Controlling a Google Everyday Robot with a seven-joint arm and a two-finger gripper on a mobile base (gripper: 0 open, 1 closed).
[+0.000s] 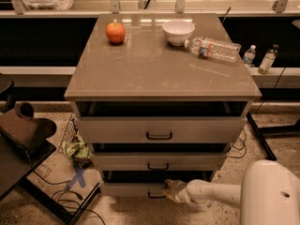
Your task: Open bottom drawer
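At the bottom centre of the frame sits the bottom drawer, a slim grey-beige flat front with a small black bar handle, the lowest of three in the grey-beige cabinet. The robot's tan-covered gripper, on a white arm reaching in from the lower right, is right at the handle's right end, touching or nearly touching the drawer front. It has closed on the handle. A dark gap shows above the bottom drawer's front, as above the middle drawer and the tall top drawer, so it looks a little way out. By my reading the approach and securing the handle are done, and pulling the drawer further out remains. Up on the cabinet top, an orange-red apple, a white bowl and a lying clear plastic bottle sit well apart from the work.
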